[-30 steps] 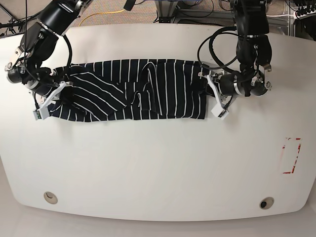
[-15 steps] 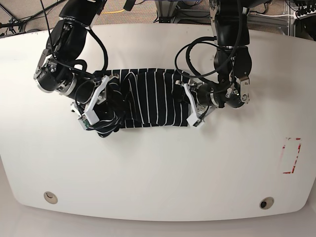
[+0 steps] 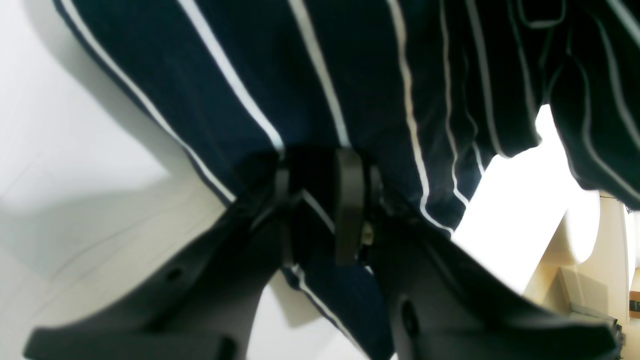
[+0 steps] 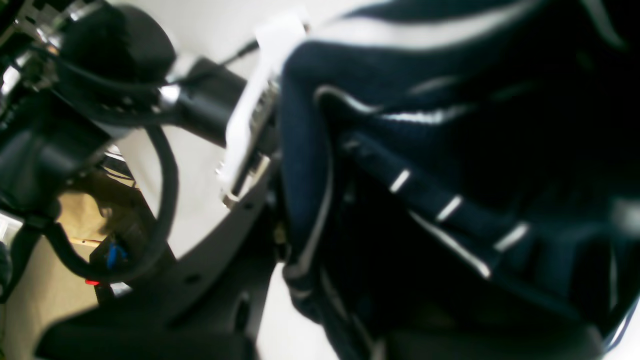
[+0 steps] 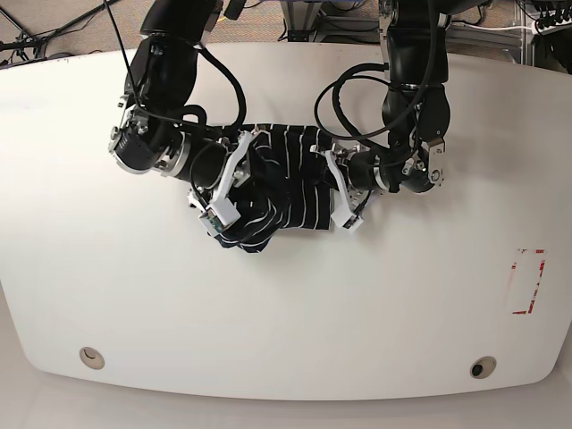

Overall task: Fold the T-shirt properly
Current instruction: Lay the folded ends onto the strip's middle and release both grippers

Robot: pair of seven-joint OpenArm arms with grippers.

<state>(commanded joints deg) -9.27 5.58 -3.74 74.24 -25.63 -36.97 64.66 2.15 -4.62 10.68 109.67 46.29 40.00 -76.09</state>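
Both arms are bunched up mid-table on the white table (image 5: pixel 286 304), and the soft dark navy T-shirt with thin white stripes (image 5: pixel 281 183) is gathered in a crumpled heap between them. Left gripper (image 3: pixel 320 200) is pinching a fold of the fabric. Right gripper (image 5: pixel 223 192) is closed on the cloth.

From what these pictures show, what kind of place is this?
Probably a robotics lab. Two arms work a T-shirt on a white table, with cables on the carpet behind it and red tape marks on the tabletop.
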